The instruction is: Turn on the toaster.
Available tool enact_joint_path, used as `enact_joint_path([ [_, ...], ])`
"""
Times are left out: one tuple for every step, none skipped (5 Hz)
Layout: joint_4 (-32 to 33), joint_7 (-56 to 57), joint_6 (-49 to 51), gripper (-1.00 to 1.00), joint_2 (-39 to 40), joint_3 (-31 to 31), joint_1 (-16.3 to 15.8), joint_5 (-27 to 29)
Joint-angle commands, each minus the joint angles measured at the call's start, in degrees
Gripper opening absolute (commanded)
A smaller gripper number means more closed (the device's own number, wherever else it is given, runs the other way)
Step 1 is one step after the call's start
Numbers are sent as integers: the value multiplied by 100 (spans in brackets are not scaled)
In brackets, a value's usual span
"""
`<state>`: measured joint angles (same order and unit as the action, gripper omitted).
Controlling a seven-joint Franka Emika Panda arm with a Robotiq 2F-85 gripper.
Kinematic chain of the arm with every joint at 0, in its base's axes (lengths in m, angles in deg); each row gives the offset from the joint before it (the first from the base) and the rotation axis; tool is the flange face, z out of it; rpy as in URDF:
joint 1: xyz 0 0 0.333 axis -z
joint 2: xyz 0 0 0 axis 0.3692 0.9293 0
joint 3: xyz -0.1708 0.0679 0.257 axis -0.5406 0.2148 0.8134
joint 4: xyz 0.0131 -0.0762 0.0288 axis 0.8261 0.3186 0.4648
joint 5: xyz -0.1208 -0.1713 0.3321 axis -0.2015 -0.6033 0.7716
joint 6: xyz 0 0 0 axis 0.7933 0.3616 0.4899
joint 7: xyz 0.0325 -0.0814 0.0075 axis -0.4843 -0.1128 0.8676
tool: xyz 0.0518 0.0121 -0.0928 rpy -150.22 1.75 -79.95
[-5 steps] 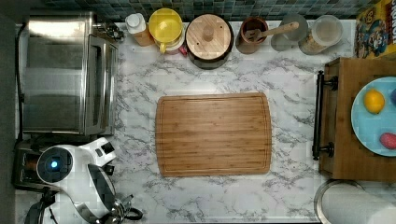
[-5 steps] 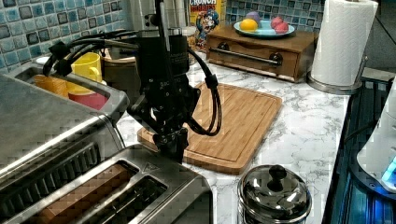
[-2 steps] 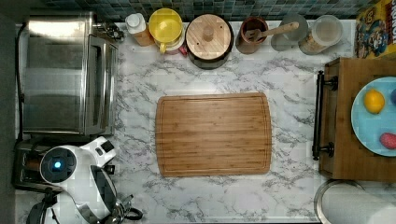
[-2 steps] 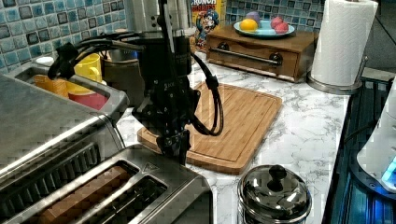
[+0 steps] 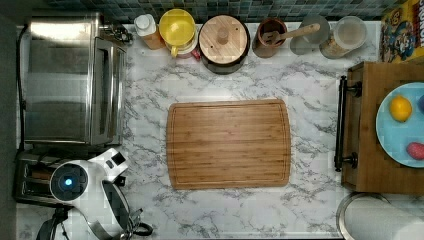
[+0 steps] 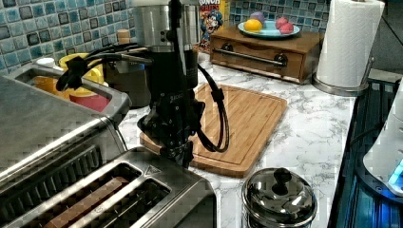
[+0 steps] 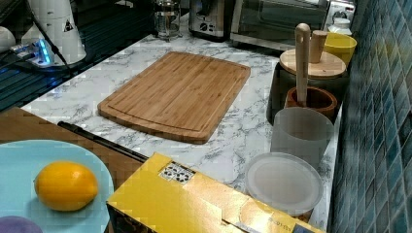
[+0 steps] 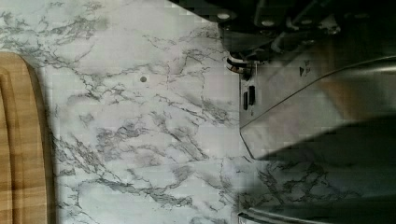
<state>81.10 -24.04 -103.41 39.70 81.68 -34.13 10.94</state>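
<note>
Hanging just above the far end of the toaster (image 6: 109,194), the gripper (image 6: 177,153) points down; I cannot tell if its jaws are spread or pressed together. 1 slot holds bread. Pushing the lever down looks not yet done. A cereal box (image 6: 210,19) shows letters "CRUN" at the back.

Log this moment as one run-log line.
task: turn on toaster | gripper: low at toaster end edge beside cutting board | bread in slot | lever press: cannot tell
</note>
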Motion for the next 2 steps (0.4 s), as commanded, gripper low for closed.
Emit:
enact_joint_path([
  [1929,-517,-1303,-100,1407,602,-884,457],
  [1842,-865,-1845,-100,2445,298,-1258,-56],
])
